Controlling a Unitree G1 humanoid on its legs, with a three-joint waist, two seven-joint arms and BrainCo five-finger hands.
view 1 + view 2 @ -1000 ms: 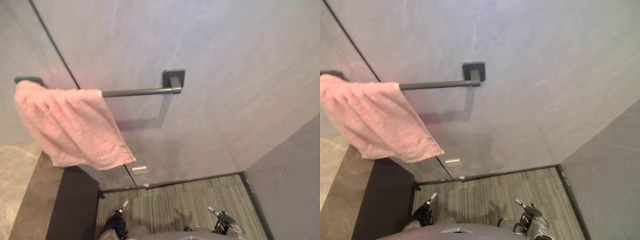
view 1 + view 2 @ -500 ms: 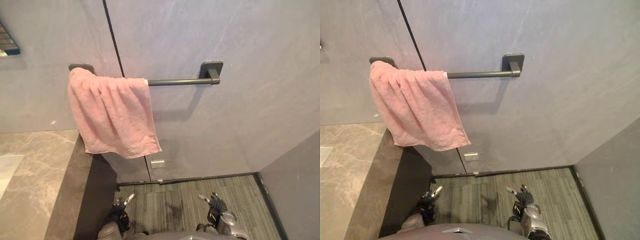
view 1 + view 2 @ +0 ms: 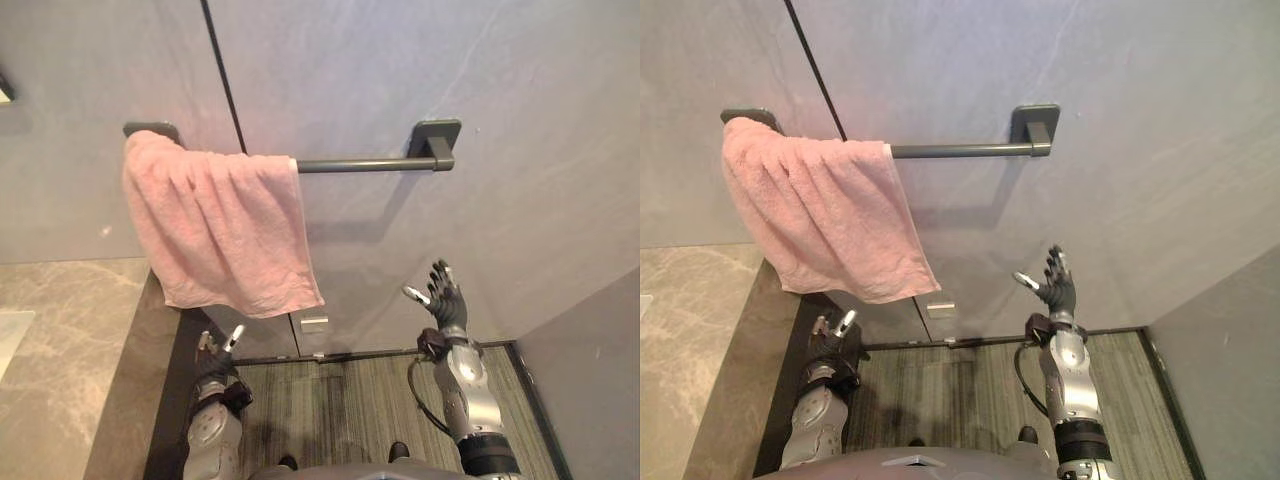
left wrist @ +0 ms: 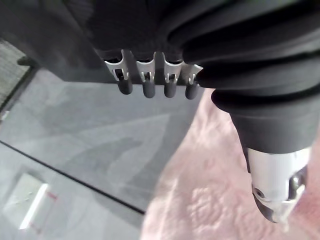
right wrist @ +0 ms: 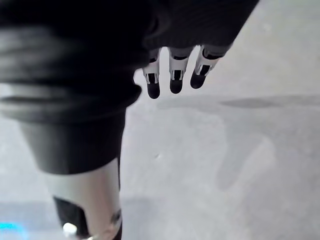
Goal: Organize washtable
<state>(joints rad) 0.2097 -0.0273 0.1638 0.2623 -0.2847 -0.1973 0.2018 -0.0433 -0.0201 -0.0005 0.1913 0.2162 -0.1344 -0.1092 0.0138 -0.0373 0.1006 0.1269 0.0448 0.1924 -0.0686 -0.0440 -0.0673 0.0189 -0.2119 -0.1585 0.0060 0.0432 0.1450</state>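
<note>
Grey wall [image 3: 500,80], rail [image 3: 360,164] bearing pink towel [image 3: 220,230] near marble counter [image 3: 60,330]; left hand [image 3: 215,352], right hand [image 3: 445,300] splayed, empty; left wrist view shows towel nap.

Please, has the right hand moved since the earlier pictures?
Yes: the right hand has risen from the floor's level up the wall, toward the bar.

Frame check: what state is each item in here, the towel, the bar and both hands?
towel bar: fixed to the wall, right part bare.
pink towel: draped over the bar's left part, bunched, hanging loose.
left hand: open, low beside the counter, holding nothing.
right hand: open, fingers spread, up near the wall, holding nothing.
</note>
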